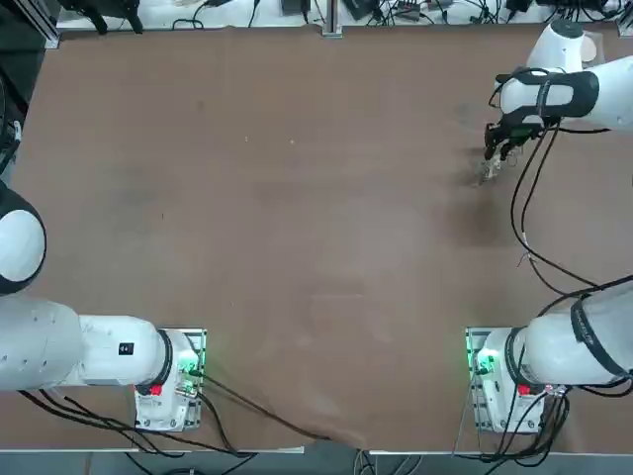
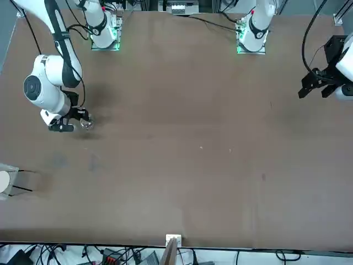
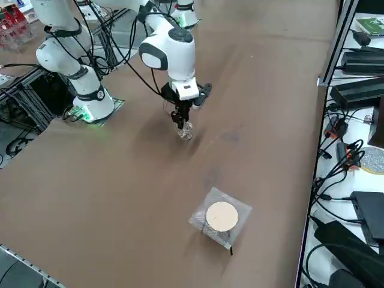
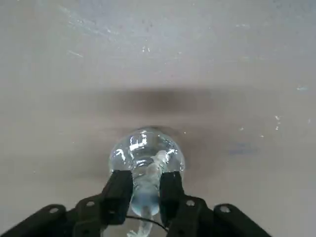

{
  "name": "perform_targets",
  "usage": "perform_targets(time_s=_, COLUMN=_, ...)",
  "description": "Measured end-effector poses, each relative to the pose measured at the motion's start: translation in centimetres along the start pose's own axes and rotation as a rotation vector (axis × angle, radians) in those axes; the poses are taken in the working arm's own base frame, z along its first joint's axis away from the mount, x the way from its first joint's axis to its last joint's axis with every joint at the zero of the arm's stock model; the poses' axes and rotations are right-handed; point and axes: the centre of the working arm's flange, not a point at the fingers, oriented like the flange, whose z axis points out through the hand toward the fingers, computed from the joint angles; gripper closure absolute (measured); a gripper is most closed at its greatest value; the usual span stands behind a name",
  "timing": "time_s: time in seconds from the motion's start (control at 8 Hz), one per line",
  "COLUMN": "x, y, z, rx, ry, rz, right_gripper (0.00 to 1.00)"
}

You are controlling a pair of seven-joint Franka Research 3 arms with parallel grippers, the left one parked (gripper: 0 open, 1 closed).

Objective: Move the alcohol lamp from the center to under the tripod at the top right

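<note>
Betw. R gripper's jaws, pinched: alcohol lamp, clear glass, pale wick inside.

Top view straight down; front view opposite, facing robot; both share table. Wrist view close above tabletop.

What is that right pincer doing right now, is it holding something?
Right pincer: closed on the clear glass alcohol lamp, its neck between the two fingers, with the rounded body showing beyond them.
</note>
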Motion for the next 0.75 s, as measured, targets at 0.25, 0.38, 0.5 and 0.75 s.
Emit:
perform_targets(time_s=0.25, x=0.00, y=-0.05, z=0.03, rx=0.000, ry=-0.001, rz=0.013, right_gripper=0.67)
perform_targets(time_s=0.38, x=0.01, y=-0.21, z=0.03, rx=0.000, ry=0.000, rz=0.022, right_gripper=0.70)
perform_targets(time_s=0.5, x=0.02, y=-0.26, z=-0.01, rx=0.000, ry=0.000, rz=0.025, right_gripper=0.72)
perform_targets(time_s=0.75, x=0.07, y=-0.20, z=-0.16, rx=0.000, ry=-0.011, rz=0.027, right_gripper=0.72)
